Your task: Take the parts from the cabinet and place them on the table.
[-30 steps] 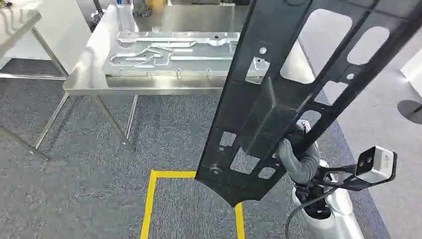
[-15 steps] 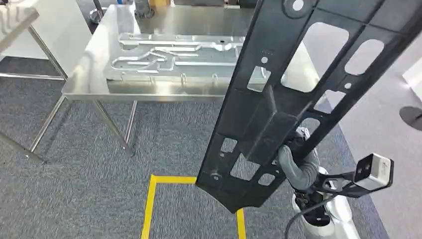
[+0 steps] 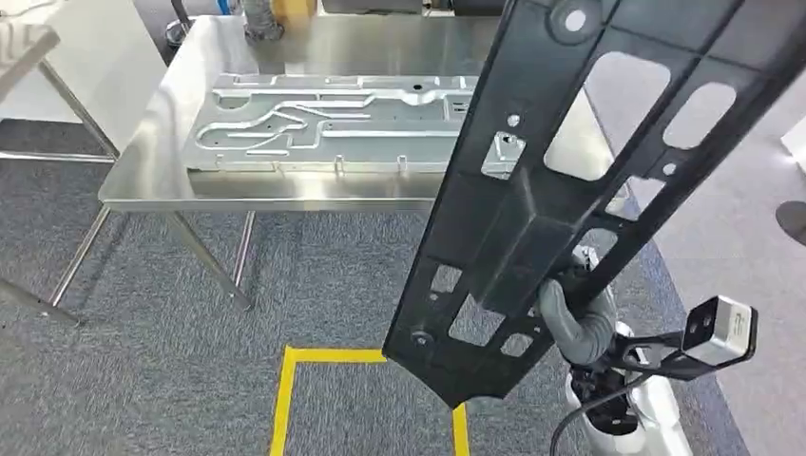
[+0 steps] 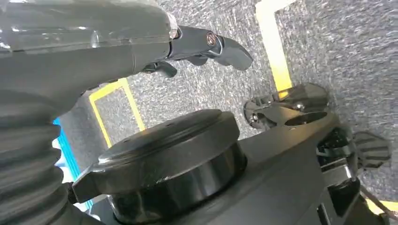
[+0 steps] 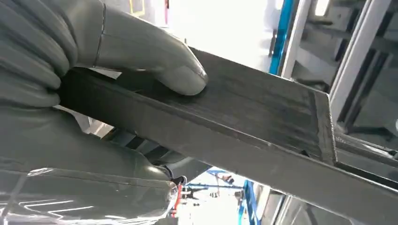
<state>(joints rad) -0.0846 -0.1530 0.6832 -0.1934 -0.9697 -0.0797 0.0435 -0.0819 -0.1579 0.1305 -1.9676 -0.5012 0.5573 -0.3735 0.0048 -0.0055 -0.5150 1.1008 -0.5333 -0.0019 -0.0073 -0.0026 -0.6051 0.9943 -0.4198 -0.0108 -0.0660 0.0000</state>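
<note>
A long black part [image 3: 570, 171] with several cutouts slants up across the right of the head view, its lower end over the carpet. My right hand [image 3: 570, 318] grips it near that lower end from behind. In the right wrist view the thumb [image 5: 155, 56] presses on the part's flat black face [image 5: 244, 122]. Ahead stands the steel table [image 3: 152, 142], with a stamped silver plate [image 3: 323, 119] lying on it. In the left wrist view my left hand [image 4: 206, 44] hangs over the carpet, its fingers extended and holding nothing.
Yellow tape [image 3: 285, 399] marks a box on the grey carpet in front of me. A second table [image 3: 19, 43] stands at the far left. A cylindrical object [image 3: 261, 17] sits at the steel table's far edge. Smooth grey floor [image 3: 722, 228] lies to the right.
The whole picture has shifted, so the camera has moved; the table now sits slightly lower and further left in the view. The black part stays gripped in my right hand.
</note>
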